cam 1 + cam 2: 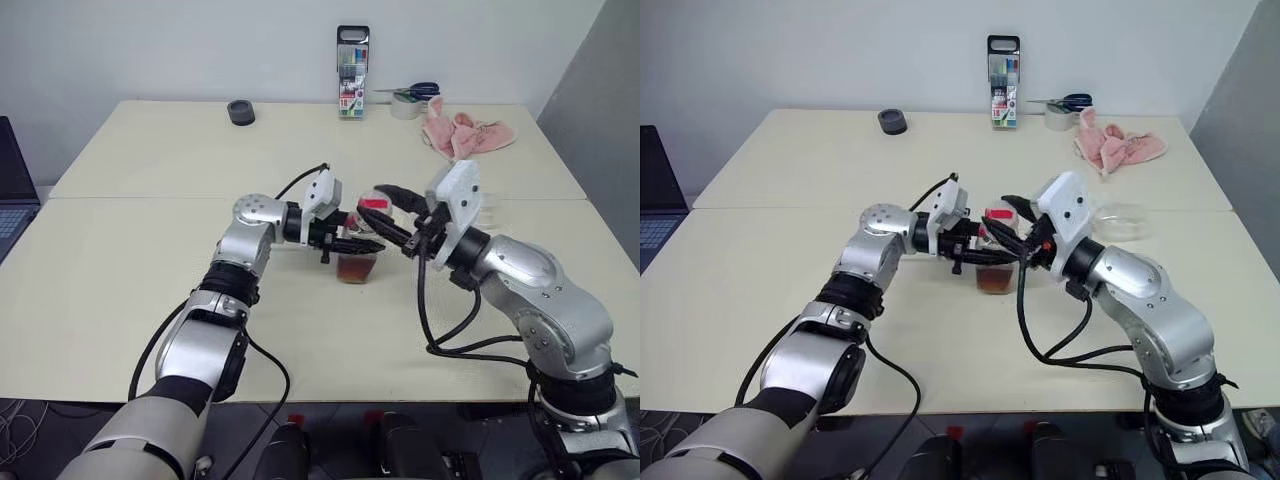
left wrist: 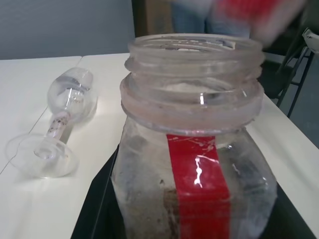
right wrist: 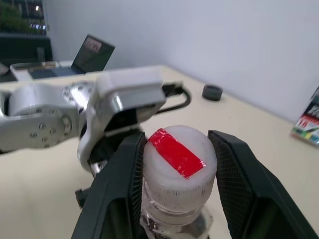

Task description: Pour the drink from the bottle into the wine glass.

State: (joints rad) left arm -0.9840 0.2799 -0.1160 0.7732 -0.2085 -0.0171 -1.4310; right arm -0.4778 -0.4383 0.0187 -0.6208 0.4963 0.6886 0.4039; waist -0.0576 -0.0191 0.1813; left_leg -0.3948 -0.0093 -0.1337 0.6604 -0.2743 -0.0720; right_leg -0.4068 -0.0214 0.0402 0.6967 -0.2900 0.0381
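Right gripper has its two black fingers pressed against either side of the white cap, which carries a strip of red tape on top. Beneath that cap sits the bottle, upright on the cream table. Its body is pinched by the left gripper, which reaches in level from the opposite side, its fingers closed tight on the clear plastic. A vertical red label strip runs down the bottle wall, and the reddish-brown drink fills the lower part. In the left wrist view the threaded neck shows bare, with a blurred white and red shape above it, so whether the cap is seated or already lifted off cannot be told.

Beyond the right gripper, toward the robot's right, the wine glass lies on its side on the table, foot and bowl both resting on the surface, well apart from the bottle.
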